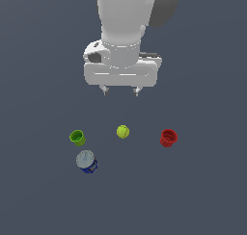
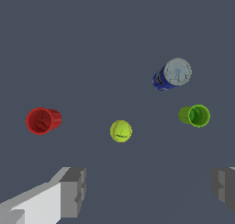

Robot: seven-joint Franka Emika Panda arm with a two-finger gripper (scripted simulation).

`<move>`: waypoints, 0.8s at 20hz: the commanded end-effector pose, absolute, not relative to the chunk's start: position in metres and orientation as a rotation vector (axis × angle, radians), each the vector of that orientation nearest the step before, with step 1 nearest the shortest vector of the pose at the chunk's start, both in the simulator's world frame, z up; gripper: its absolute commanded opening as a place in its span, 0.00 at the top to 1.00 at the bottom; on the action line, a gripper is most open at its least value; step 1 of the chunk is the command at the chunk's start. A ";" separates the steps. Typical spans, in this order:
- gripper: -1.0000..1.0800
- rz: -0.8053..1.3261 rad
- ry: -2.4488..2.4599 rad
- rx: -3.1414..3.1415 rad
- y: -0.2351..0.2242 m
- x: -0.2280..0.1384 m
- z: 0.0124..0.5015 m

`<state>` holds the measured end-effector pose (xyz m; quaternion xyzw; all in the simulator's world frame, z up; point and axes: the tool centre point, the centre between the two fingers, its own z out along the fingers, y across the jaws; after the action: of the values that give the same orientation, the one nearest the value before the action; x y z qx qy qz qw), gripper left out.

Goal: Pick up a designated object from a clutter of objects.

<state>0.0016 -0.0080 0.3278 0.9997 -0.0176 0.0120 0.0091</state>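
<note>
The designated object is a small blue can (image 1: 87, 162) (image 2: 171, 75) with a silver-grey round lid, standing on the grey floor at the exterior view's lower left. Around it lies the rest of the clutter: a green cup (image 1: 77, 137) (image 2: 195, 115), a yellow-green ball (image 1: 123, 131) (image 2: 120, 131) and a red cup (image 1: 168, 138) (image 2: 42, 120). My gripper (image 1: 120, 90) (image 2: 147, 191) hangs open high above the floor, roughly over the ball and well away from the can. Nothing is between its fingers (image 2: 73, 191).
The white arm (image 1: 128, 27) fills the top middle of the exterior view. All the items sit apart from each other on a plain dark grey surface (image 1: 202, 195), with the green cup closest to the can.
</note>
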 end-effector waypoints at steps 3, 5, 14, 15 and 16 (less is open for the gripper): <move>0.04 0.032 -0.060 3.125 -0.009 0.001 0.327; 0.04 0.015 -0.075 3.131 -0.012 -0.001 0.324; 0.04 -0.030 -0.120 3.147 -0.020 -0.007 0.317; 0.04 -0.030 -0.116 3.147 -0.020 -0.006 0.316; 0.04 -0.030 -0.110 3.147 -0.021 -0.005 0.315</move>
<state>-0.0060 -0.0201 0.3164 0.9993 -0.0368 -0.0093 -0.0037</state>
